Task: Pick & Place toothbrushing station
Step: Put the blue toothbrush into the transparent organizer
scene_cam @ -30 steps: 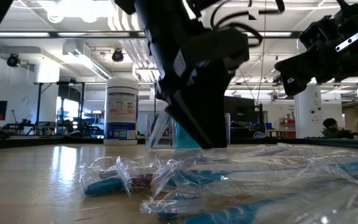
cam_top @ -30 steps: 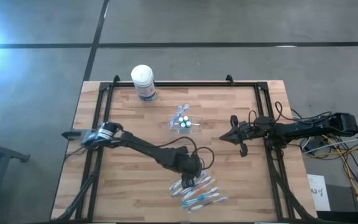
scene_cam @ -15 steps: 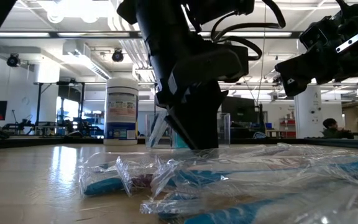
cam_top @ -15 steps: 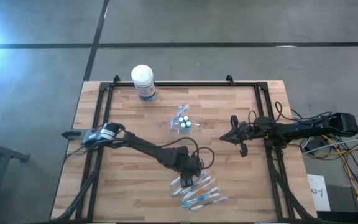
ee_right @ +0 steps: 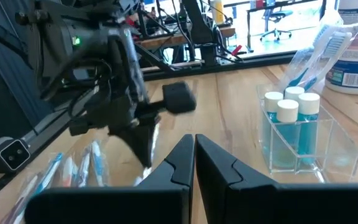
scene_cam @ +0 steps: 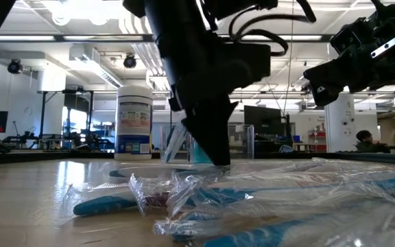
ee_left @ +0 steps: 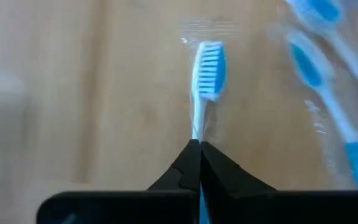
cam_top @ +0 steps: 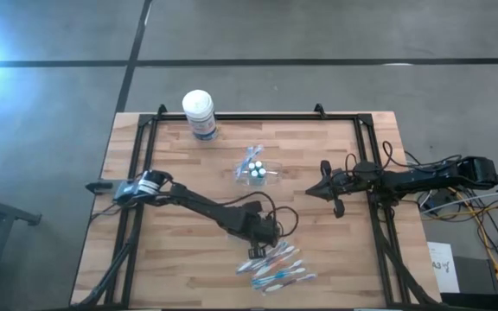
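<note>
A heap of blue-white toothbrushes [cam_top: 277,266] in clear wrappers lies near the table's near edge. My left gripper [cam_top: 259,242] stands at the heap's far-left side, pointing down, shut on one wrapped toothbrush [ee_left: 209,68]. The small clear cup [cam_top: 256,171] stands at mid-table with four white-capped tubes [ee_right: 288,106] and some brushes standing in it. My right gripper [cam_top: 326,192] hovers shut to the right of the cup, holding nothing. My left gripper pinches the toothbrush's thin neck [ee_left: 196,127] between its two fingertips, just behind the bristle head. The fingers come from above and lie along the brush. The head sticks out ahead of the tips, low over the wood, inside its clear wrapper; whether it is lifted I cannot tell.
A white-lidded canister [cam_top: 199,114] with a blue label stands at the table's far left. A black frame [cam_top: 137,207] runs along the table's edges. Bare wood lies between the cup and the heap and across the left half.
My left gripper has shut its fingers on a wrapped toothbrush at the heap's edge and stayed nearly in place. In the low view a wrapped brush at the heap's left has shifted and its wrapper has stretched out.
</note>
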### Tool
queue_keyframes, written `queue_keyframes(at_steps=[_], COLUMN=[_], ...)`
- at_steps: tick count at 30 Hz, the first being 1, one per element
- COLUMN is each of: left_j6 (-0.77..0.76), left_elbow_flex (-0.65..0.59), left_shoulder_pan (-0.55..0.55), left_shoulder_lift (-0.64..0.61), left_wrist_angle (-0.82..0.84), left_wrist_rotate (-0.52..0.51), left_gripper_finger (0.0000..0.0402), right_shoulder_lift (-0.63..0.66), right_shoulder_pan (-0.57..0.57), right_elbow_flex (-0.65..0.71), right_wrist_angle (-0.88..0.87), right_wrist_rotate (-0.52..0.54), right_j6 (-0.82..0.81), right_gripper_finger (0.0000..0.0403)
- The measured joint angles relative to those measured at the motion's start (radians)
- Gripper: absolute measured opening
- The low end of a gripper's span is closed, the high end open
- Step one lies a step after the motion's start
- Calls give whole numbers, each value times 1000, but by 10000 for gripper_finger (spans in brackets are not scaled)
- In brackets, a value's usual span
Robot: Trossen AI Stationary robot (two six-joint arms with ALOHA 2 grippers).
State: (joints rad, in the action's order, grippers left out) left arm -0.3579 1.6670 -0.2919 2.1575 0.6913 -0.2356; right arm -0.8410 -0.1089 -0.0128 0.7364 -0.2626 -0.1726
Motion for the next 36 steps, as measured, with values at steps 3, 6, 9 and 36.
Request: queue_keyframes(at_steps=[3, 6, 9, 36], left_j6=[24, 36, 67, 244], left_elbow_flex=[-7, -6, -26, -457], left_shoulder_pan=[1, -6, -20, 3], left_shoulder_lift=[-53, -113, -175, -511], left_wrist_angle=[15, 23, -5, -831], left_wrist_rotate=[-67, -136, -201, -338], left_gripper_finger=[4, 3, 3, 0], right_shoulder_lift=[0, 0, -1, -224], right_shoulder_pan=[0, 0, 0, 241], right_elbow_flex=[0, 0, 0, -160], right_wrist_angle=[1, 7, 26, 192], right_wrist_rotate=[0, 1, 8, 233], right_j6=[0, 6, 18, 81], right_gripper_finger=[13, 13, 13, 210])
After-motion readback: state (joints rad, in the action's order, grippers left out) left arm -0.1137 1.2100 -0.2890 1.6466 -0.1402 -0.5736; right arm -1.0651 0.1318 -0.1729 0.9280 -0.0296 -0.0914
